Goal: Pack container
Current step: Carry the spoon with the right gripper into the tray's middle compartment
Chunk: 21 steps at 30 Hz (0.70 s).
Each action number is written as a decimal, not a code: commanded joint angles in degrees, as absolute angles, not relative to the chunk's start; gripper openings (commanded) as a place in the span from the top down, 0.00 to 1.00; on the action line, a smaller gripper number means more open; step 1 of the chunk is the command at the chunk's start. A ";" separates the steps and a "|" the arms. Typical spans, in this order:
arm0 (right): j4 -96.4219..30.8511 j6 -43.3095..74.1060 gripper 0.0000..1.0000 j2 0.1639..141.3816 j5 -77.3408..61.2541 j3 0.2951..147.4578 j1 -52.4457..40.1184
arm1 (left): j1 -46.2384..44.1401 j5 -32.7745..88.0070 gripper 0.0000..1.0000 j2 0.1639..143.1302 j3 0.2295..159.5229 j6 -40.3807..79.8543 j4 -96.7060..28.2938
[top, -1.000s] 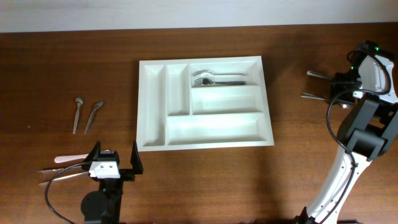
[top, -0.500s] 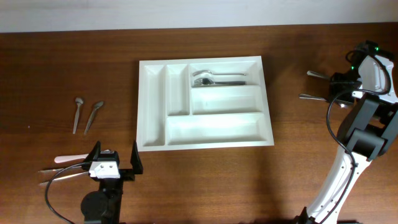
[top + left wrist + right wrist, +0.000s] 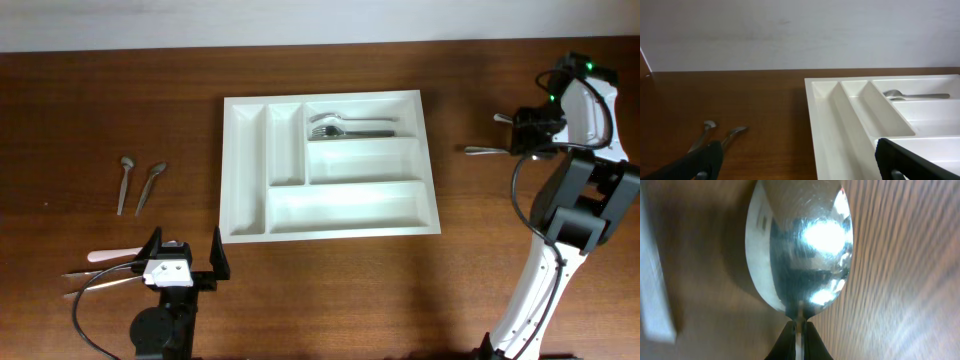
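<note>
From where I stand, the right jaws are pinched fully shut on the thin handle of a spoon (image 3: 482, 150). The right wrist view shows its polished bowl (image 3: 805, 245) sticking out ahead of the tips, with a pale double of it on the wood underneath. I take that to mean the spoon is just clear of the table (image 3: 500, 280) rather than resting on it. Holding it by the neck, close to the bowl, looks deliberate to me. That way it could be laid lengthwise into a long slot.

The white cutlery tray (image 3: 345, 205) sits flat in the middle of the table, to the left of the right jaws across a stretch of bare wood. The spoon's handle points toward it. Its far long compartment already holds a fork and other cutlery (image 3: 350, 127), so that seems the likely home for this spoon. The other four compartments are bare.

One more utensil (image 3: 503, 118) lies on the table just beyond the right arm; I cannot tell what kind it is.

The left jaws stand spread as wide as they go, holding nothing. They are parked at the near edge, with the tray's near-left corner just ahead and to the right. Two small spoons (image 3: 123, 185) and a pale-handled piece (image 3: 105, 255) wait on that side, within that arm's reach, I'd guess.
</note>
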State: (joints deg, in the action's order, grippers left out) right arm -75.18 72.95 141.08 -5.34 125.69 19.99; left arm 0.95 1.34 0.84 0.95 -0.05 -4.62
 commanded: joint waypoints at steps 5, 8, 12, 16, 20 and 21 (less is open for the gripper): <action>-76.95 71.79 0.96 130.41 -5.39 129.36 14.90 | 1.28 1.98 0.01 0.30 0.54 -0.93 -4.54; -77.49 71.79 0.96 127.70 -5.39 129.36 12.97 | 1.28 1.96 0.01 0.30 0.54 -0.93 -4.54; -81.21 74.91 0.96 125.03 -5.80 129.34 9.50 | 1.28 1.98 0.01 0.30 0.54 -0.93 -4.54; -85.93 81.58 0.96 124.42 -5.87 129.34 4.62 | 1.28 1.98 0.01 0.30 0.54 -0.93 -4.54; -89.14 89.17 0.96 124.44 -6.02 129.32 -1.56 | 1.30 1.98 0.01 0.30 0.54 -0.93 -4.54; -88.97 90.39 0.96 124.44 -6.02 129.34 -3.09 | 1.28 1.98 0.01 0.30 0.54 -0.91 -4.54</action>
State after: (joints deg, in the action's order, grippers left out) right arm -88.86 83.88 125.73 -5.61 128.46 0.38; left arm 0.95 1.34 0.84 0.95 -0.05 -4.62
